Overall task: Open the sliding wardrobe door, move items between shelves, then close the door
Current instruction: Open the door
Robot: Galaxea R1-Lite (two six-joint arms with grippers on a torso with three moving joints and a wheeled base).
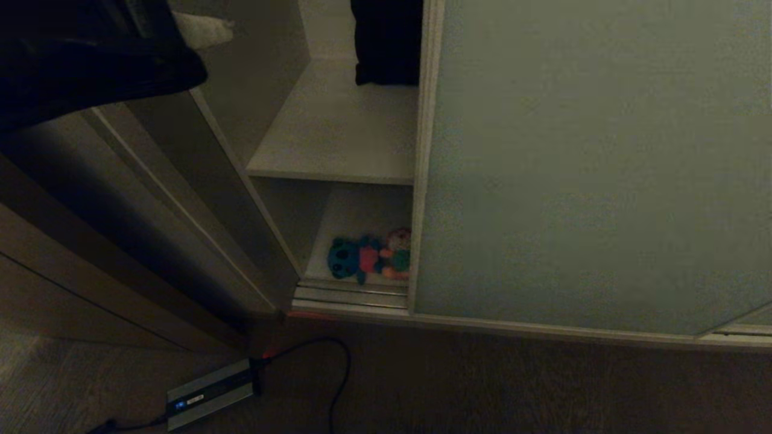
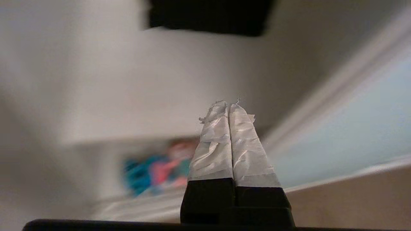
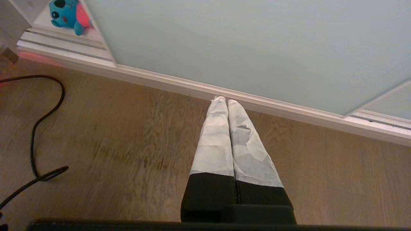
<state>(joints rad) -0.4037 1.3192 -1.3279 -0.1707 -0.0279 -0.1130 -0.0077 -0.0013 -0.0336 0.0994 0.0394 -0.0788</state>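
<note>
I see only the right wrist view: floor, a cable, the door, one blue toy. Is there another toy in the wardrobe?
Observer: Yes. In the head view a pink toy lies right beside the blue toy on the bottom shelf, partly hidden by the door edge.
Operator: Is something on the shelf above?
Observer: A dark folded cloth sits at the back of the upper shelf; its front is bare.
Operator: Where is the left gripper?
Observer: The left gripper is shut, holds nothing, and points into the opening, above the toys.
</note>
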